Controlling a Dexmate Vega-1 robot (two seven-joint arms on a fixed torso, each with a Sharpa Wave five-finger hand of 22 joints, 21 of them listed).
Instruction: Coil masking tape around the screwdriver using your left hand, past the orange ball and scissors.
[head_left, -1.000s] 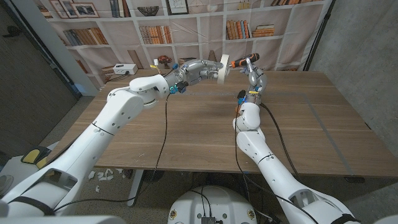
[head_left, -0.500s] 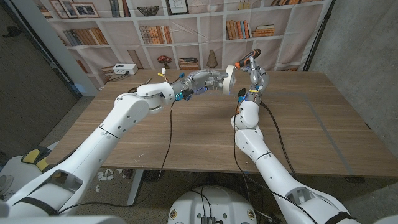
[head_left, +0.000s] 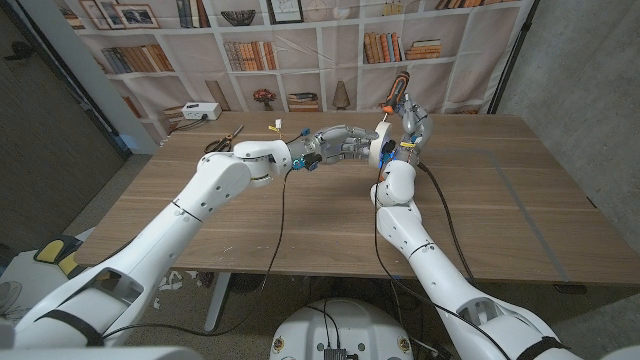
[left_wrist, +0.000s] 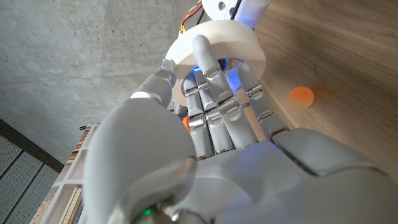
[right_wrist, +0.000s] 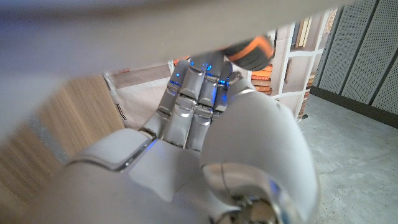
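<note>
Left hand (head_left: 345, 143) has a solid grip on the tape (head_left: 374, 150), a chunky off-white roll with a matte papery look. In the left wrist view the fingers (left_wrist: 211, 99) reach through the hole of the roll (left_wrist: 217, 50) and wrap its rim, so it's clamped pretty firmly. Shiny grey metal finger segments, smooth white plastic shell on the back of the hand (left_wrist: 205, 162).

Right hand (head_left: 410, 118) has its fingertips pinched on the screwdriver (head_left: 396, 88), which stands nearly upright with a dark, orange-trimmed handle sticking out the top. From the right wrist view you see the fingertips pinching a rounded black and orange grip (right_wrist: 252, 51), only the top left is blur.

The roll sits just at 9 o'clock of the right hand, touching or nearly touching it; can't tell if the screwdriver is actually inside the hole.

Surface (head_left: 300, 220) is wood with a long plank grain, warm brown. A small orange ball (left_wrist: 301, 97) sits on it in the left wrist view. Scissors (head_left: 224, 142) with dark handles lie at about 10 o'clock on the surface, well apart from the hands. Behind is a white shelf (head_left: 250, 40) holding rows of books.
</note>
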